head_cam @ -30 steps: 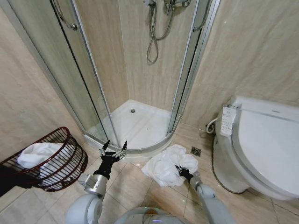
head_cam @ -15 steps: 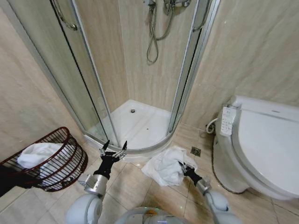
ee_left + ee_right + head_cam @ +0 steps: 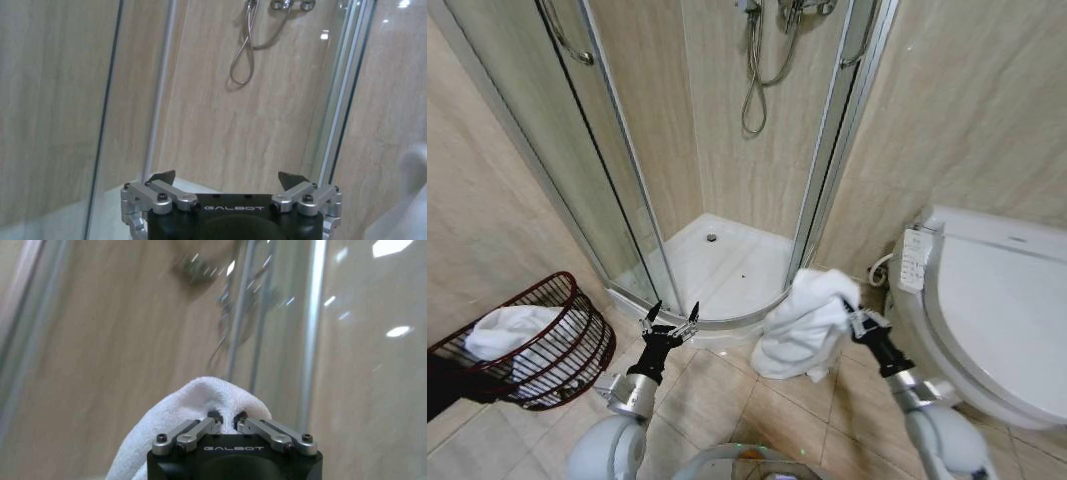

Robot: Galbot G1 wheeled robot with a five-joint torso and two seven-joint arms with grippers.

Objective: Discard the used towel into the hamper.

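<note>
A white used towel [image 3: 809, 322] hangs bunched above the tiled floor, in front of the shower's right edge, its lower end near the tiles. My right gripper [image 3: 855, 318] is shut on the towel's upper fold; the right wrist view shows both fingers pinched into the cloth [image 3: 200, 405]. The hamper [image 3: 577, 345], a dark red-brown wire basket, stands tilted at the far left with white cloth [image 3: 509, 330] inside. My left gripper [image 3: 672, 317] is open, raised in front of the shower step, right of the hamper, with nothing between its fingers [image 3: 162, 177].
A corner shower [image 3: 727, 265] with glass doors and a white tray lies straight ahead. A white toilet [image 3: 987, 310] with a side control panel fills the right. A floor drain was near the toilet base. Tiled floor lies between the hamper and the towel.
My right gripper has closed on the towel and lifted it off the floor, rising up and to the right. The left arm and the hamper have stayed put.
</note>
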